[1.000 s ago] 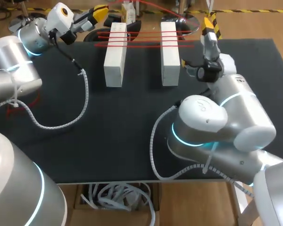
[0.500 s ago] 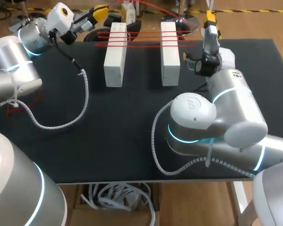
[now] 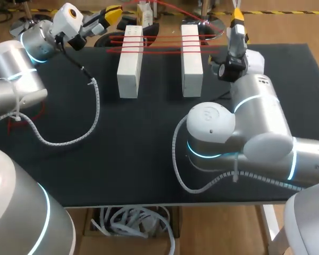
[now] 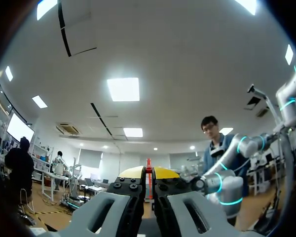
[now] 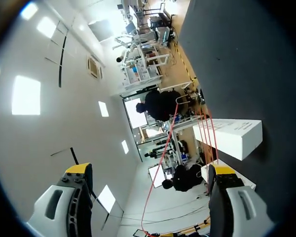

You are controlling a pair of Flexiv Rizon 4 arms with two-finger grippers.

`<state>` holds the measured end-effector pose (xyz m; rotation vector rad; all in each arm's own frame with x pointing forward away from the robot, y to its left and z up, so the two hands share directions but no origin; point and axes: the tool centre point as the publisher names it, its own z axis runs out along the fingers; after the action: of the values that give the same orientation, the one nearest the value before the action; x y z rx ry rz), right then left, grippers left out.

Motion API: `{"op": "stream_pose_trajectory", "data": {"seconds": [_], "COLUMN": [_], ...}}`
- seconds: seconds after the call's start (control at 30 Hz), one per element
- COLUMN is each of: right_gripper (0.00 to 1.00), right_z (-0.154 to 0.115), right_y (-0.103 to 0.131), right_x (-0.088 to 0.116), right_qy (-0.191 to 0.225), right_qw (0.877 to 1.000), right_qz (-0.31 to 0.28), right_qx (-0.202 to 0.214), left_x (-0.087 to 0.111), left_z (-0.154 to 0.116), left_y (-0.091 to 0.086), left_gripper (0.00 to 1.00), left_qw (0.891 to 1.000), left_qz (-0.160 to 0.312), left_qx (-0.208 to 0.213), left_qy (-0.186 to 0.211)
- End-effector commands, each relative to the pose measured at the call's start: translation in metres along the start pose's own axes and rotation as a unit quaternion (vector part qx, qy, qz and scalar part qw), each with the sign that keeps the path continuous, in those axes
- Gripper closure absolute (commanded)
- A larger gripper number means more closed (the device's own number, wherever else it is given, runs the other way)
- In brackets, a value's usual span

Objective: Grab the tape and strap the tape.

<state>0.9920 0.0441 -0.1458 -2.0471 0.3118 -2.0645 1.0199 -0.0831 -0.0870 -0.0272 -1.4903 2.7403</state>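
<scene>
The left arm [image 3: 13,71] comes in from the left edge of the head view and stretches toward the upper left, its wrist held high over the back edge of the black table [image 3: 143,138]. The left gripper [image 3: 112,13] points toward the top middle of the frame. In its own wrist view the left gripper [image 4: 149,173] has its two fingers pressed together on a thin strand of the red tape [image 4: 148,165], clamped from both sides.

The red tape [image 3: 162,44] runs in several parallel strands across the tops of two white blocks [image 3: 129,61] standing side by side at the upper middle of the table (one more strand arcs above them, past the table's back edge).

The right arm [image 3: 255,122] enters from the lower right, folds at a bulky elbow near the centre right, and rises to the upper right, where the right gripper [image 3: 237,17] stands tips-up beside the block on that side. Seen from its wrist, the right gripper [image 5: 150,170] is spread wide; a tape strand [image 5: 168,129] passes between its fingers [image 5: 79,169] without touching either.
</scene>
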Motion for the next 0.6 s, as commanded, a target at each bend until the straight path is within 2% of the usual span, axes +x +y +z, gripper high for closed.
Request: {"op": "stream_pose_trajectory", "data": {"seconds": [0.03,0.07,0.13,0.2,0.27,0.4,0.5,0.6], "right_gripper": [0.10,0.13,0.11,0.26,0.27,0.43,0.51,0.53], "right_z": [0.006,0.007,0.009,0.012,0.014,0.017,0.022,0.026], "right_y": [0.002,0.002,0.005,0.006,0.007,0.008,0.010,0.013], "right_x": [-0.002,-0.002,-0.001,-0.001,-0.001,0.001,0.001,0.002], "right_qy": [0.008,0.009,0.011,0.013,0.015,0.019,0.021,0.024], "right_qw": [1.000,1.000,1.000,1.000,1.000,1.000,0.999,0.999], "right_qz": [-0.002,-0.002,-0.002,-0.002,-0.001,0.000,-0.001,-0.002], "right_qx": [-0.009,-0.009,-0.012,-0.015,-0.017,-0.019,-0.023,-0.028], "left_x": [-0.001,-0.001,-0.001,-0.001,-0.001,-0.001,-0.001,-0.001], "left_z": [-0.001,-0.001,-0.001,-0.001,-0.001,-0.001,-0.001,-0.001], "left_y": [0.001,0.001,0.001,0.001,0.001,0.001,0.001,0.001], "left_gripper": [1.00,1.00,1.00,1.00,1.00,1.00,1.00,1.00], "left_qw": [1.000,1.000,1.000,1.000,1.000,1.000,1.000,1.000], "left_qz": [0.000,0.000,0.000,0.000,0.000,0.000,0.000,0.000], "left_qx": [0.001,0.001,0.001,0.001,0.001,0.001,0.001,0.001], "left_qy": [0.002,0.002,0.002,0.002,0.002,0.002,0.002,0.002]}}
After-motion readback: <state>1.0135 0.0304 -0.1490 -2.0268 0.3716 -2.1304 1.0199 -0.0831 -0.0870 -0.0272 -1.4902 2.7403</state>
